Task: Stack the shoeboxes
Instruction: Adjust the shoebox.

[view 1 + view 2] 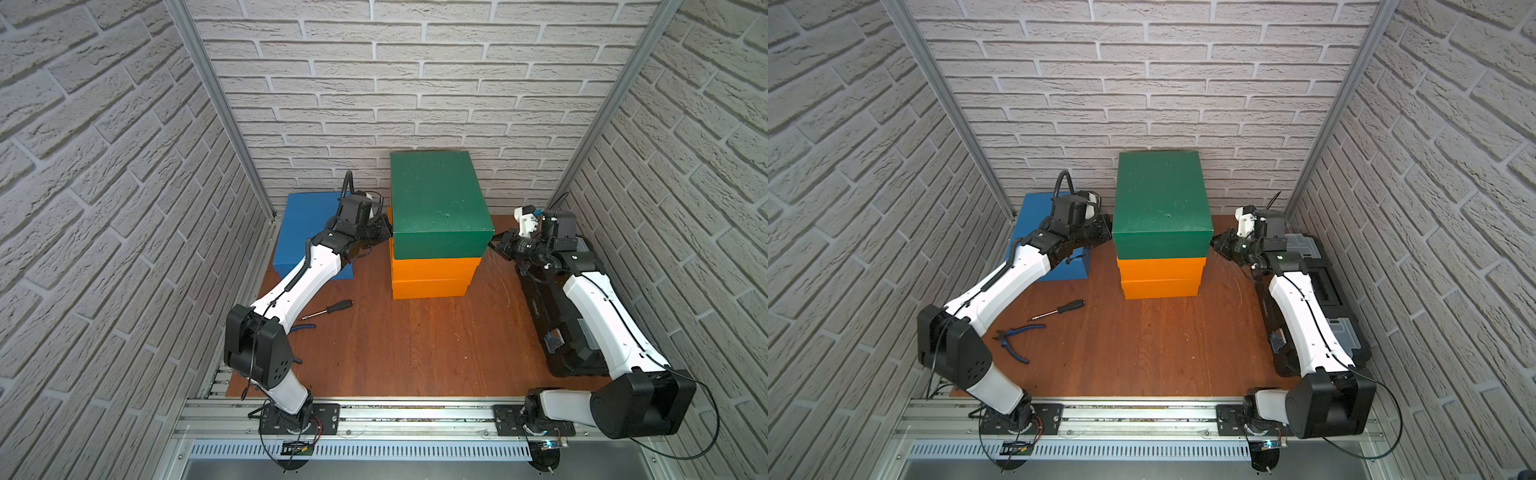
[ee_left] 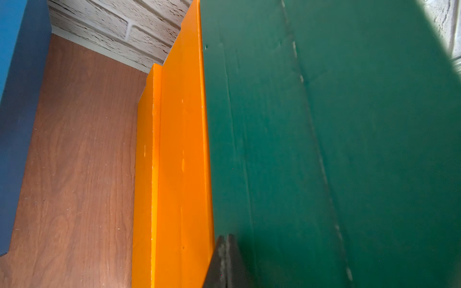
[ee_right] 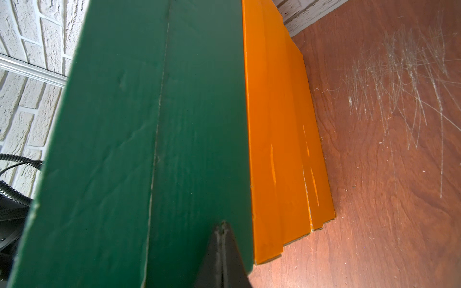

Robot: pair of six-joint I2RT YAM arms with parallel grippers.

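The green box (image 1: pixel 440 199) tops two orange boxes (image 1: pixel 432 270) at frame centre; the blue box (image 1: pixel 299 220) sits on the table (image 1: pixel 415 345) at left. The left gripper (image 1: pixel 389 233) and right gripper (image 1: pixel 493 244), both clenched empty, press the green one's opposite sides. Probably light, smooth, dentable cardboard: squeeze the walls evenly. Open room lies lower centre

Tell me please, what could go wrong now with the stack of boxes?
1. Only the shut tips of the left gripper and right gripper press opposite sides of the green box; uneven pressure could tilt or slide it.
2. Nothing holds the orange boxes beneath, so a sideways push might shift the whole stack.
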